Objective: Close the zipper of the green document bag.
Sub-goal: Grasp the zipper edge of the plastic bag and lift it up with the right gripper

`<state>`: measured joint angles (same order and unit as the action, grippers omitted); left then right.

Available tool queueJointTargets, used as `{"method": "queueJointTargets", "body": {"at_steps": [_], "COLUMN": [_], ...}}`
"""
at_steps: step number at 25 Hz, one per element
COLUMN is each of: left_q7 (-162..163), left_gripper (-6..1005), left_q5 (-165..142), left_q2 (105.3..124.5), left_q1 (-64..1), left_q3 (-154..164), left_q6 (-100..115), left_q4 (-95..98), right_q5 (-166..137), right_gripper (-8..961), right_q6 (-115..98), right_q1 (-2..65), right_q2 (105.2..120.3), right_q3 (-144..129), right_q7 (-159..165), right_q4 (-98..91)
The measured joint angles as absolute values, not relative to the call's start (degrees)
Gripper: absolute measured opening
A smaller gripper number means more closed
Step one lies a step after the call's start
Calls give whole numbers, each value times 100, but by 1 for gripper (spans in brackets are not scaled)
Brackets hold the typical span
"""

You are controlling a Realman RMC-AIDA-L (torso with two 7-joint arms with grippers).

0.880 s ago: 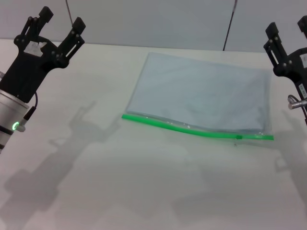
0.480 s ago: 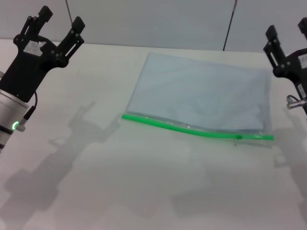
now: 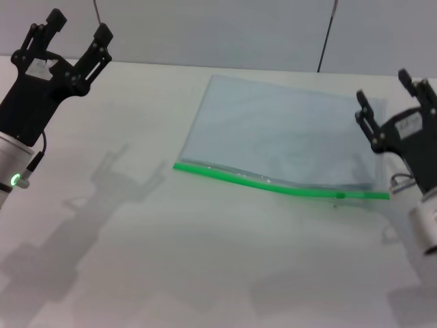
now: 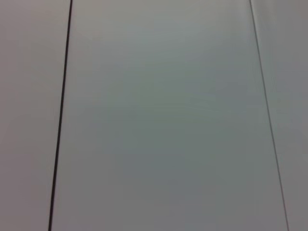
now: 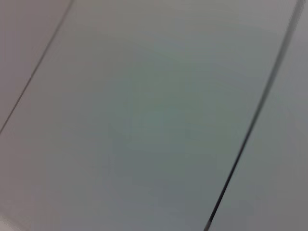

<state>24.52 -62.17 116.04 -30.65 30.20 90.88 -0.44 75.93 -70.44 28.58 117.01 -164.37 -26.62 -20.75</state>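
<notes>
Lying flat on the white desk point(image 3: 205, 260), the green document bag point(image 3: 287, 140) sat with its zipper point(image 3: 273, 183) along the near edge, slider close to the right end. The right end effector point(image 3: 390, 99) hovered spread wide and empty just beside the bag's right edge. The left end effector point(image 3: 72, 37), also splayed and empty, hung well apart to the left.

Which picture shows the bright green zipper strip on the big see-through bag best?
The head view. There the thin bright green plastic zipper strip runs in full along the near long edge of the flat pale blue-grey translucent bag, with its tiny slider near the right end. Both wrist views show only plain grey panels, no zipper at all.
</notes>
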Motion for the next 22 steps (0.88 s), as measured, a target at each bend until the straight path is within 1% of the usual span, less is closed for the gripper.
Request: {"method": "queueJointTargets", "body": {"at_steps": [11, 15, 22], "left_q7": [2445, 2443, 2440], "left_gripper": [848, 848, 848], "left_q5": [-6183, -6179, -6100], "left_q2": [11568, 11562, 11562], "left_q1": [-2980, -2972, -2953], "left_q3": [2996, 2995, 2982], "left_q6": [9078, 9079, 9071], "left_q4": [-26, -26, -26], "right_q5": [6705, 6876, 7561], "right_gripper": [669, 663, 652], "right_q6": [-7079, -6974, -6715], "right_q1": [2080, 1949, 1886], "right_q2": [11724, 11732, 11733], "right_q3": [-16479, -16465, -16460], "right_q7": [-5475, -6490, -7242], "right_q4": [-2109, -2100, -2044]}}
